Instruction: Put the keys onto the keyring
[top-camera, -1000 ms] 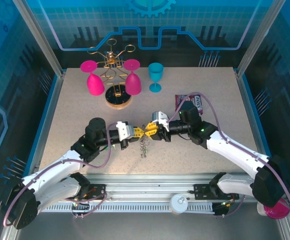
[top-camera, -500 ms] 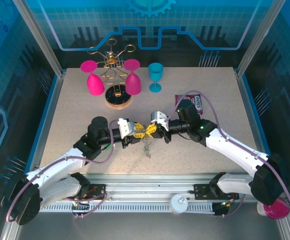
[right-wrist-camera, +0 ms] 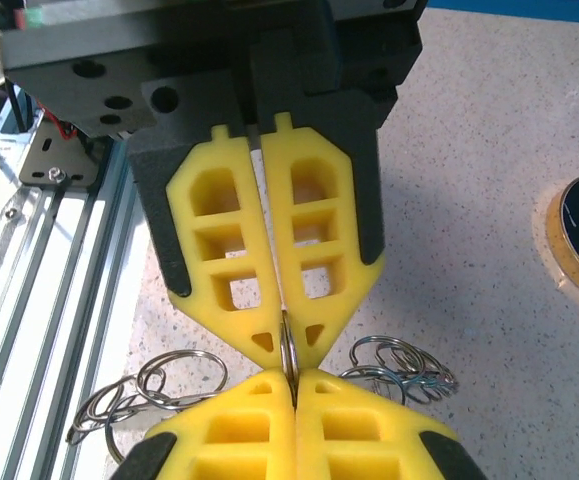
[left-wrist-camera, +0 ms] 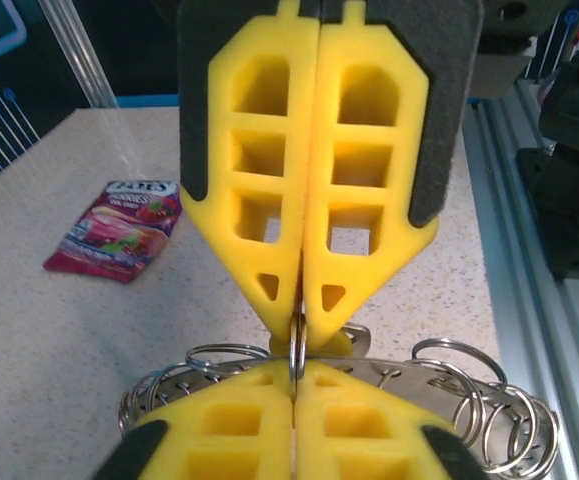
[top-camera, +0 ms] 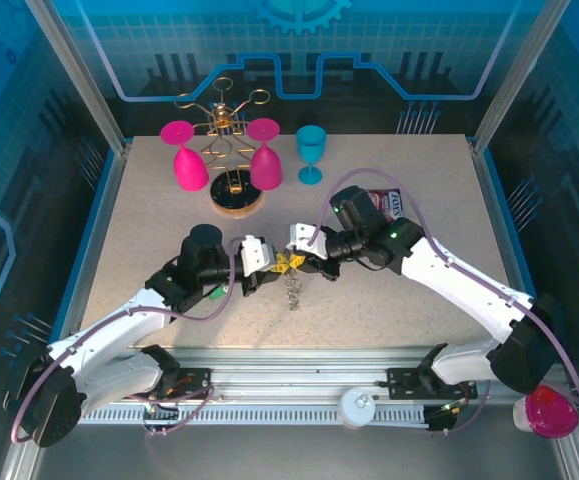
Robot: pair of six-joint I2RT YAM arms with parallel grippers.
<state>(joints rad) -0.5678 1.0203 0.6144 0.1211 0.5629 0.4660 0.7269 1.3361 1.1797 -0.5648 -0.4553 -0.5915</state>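
Two closed pinches at frame centre: left gripper (top-camera: 277,266) and right gripper (top-camera: 298,259) both clamp the keyring (left-wrist-camera: 296,352) edge-on, with wire rings (top-camera: 291,292) dangling below. I judge this the threading step. Next I must pry the coil apart.

Teal goblet (top-camera: 311,152) beside gold glass rack (top-camera: 237,202); snack packet (left-wrist-camera: 117,228) apart.

The left arm (top-camera: 119,335) and right arm (top-camera: 459,285) have glossy white shells between round black joints. A mauve cable (top-camera: 344,190) trails along each. On the left hand (right-wrist-camera: 284,345) and the right hand (left-wrist-camera: 299,300), the yellow fingers (left-wrist-camera: 254,160) have rectangular cut-out windows and triangular tips, backed by dark plates. At the upper left of the right wrist view sits a grey housing (right-wrist-camera: 99,80) with screw holes and thin red wires.
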